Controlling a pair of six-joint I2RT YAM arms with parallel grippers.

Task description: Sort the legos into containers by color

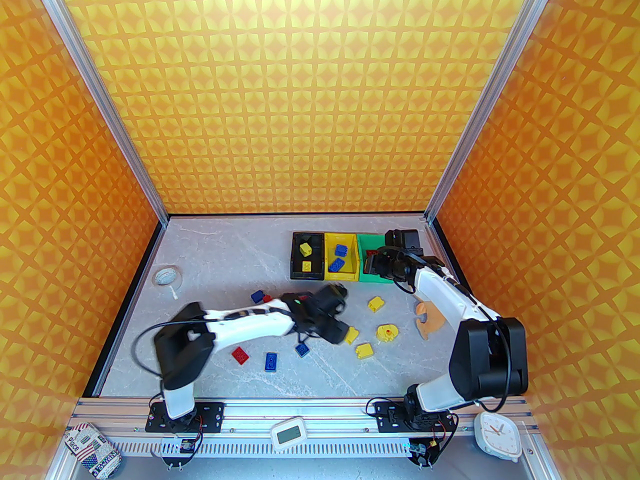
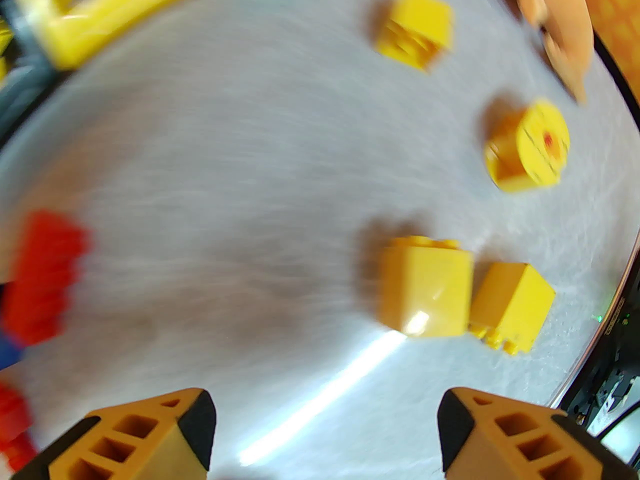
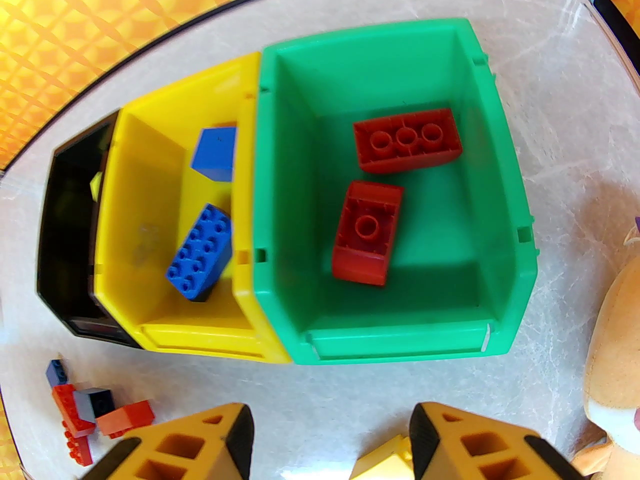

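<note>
Where the arm (image 1: 442, 295) masks the green bin (image 3: 505, 208) overhead, the wide, empty right hand (image 3: 331, 418) overlooks two red legos (image 3: 407, 140).

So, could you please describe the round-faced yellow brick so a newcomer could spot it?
Find the orange plush toy on the right side of the table. Just left of it lies the yellow brick. Unlike neighbouring yellow bricks, it has a round face with a red dot.

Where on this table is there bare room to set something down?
Two bare patches: the far stretch between the tape roll and the black bin, and the strip between the loose bricks and the table's near edge. The middle is crowded with those bricks around the left hand; the plush toy sits on the right.
</note>
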